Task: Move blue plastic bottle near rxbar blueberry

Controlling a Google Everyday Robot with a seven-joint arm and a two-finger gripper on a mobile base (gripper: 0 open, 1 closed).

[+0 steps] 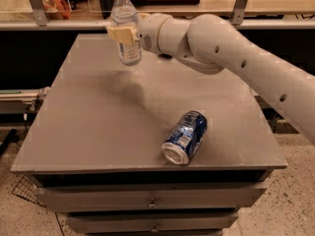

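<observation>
The blue plastic bottle [125, 26], clear with a white cap, is upright in the air above the far left part of the grey table [98, 127]. My gripper [124, 34] is shut on the bottle's middle, its tan pads across the label. My white arm [231, 48] reaches in from the right. The rxbar blueberry is mostly hidden behind my arm; only its dark end shows below the gripper.
A dented blue soda can [185, 136] lies on its side near the table's front right. Drawers [147, 200] run below the table's front edge. A shelf with a rail [59, 23] stands behind the table.
</observation>
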